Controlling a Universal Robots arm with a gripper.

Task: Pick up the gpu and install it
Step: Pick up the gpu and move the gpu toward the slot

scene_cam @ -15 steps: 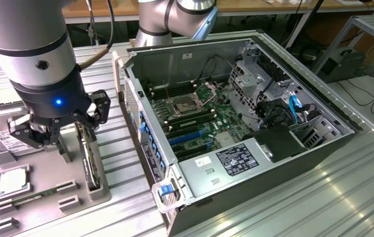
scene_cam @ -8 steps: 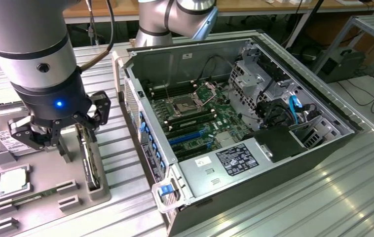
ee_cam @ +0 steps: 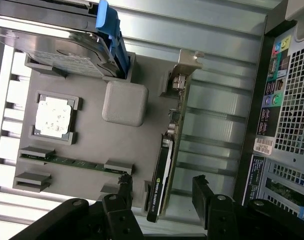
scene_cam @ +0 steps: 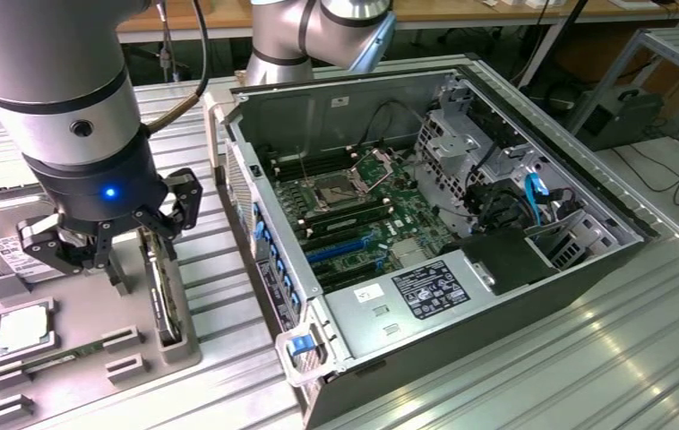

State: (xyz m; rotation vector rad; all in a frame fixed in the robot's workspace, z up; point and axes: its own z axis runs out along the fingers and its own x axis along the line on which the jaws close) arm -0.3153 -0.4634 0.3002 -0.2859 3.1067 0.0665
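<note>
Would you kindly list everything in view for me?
table: one, silver, slatted.
computer case: one, black, open, on table.
holder: one, grey, beside computer case.
gpu: one, black, silver bracket, on edge in holder.
hard drive: one, silver, at holder's end.
CPU chip: one, silver, in holder pocket.
memory stick: one, green, in holder slot.
robot arm: one, silver-black, above holder.
jaws: one pair, black, open, astride the gpu.
</note>
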